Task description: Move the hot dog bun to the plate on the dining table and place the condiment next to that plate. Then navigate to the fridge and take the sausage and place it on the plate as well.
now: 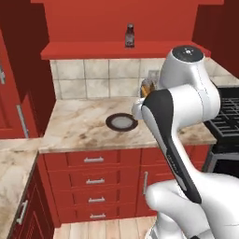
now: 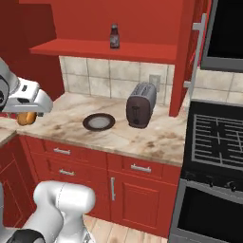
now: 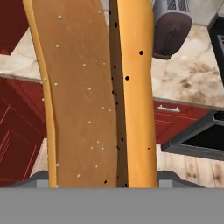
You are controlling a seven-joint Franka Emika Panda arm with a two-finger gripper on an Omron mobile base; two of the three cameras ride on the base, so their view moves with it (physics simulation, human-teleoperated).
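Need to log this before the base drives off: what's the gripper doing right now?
Gripper: closed on the hot dog bun, carried above the counter edge.

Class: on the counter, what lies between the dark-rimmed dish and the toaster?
Nothing: in the right base view, bare marbled counter separates the dish from the toaster.

Two base views from behind the arm, left and right, looking forward and down at the counter (image 1: pixel 84 126), sharing dish (image 1: pixel 121 122), shelf (image 1: pixel 102 49) and bottle (image 1: pixel 130 35). Hand view very near the bun (image 3: pixel 92 96), toaster (image 3: pixel 171 33) behind.
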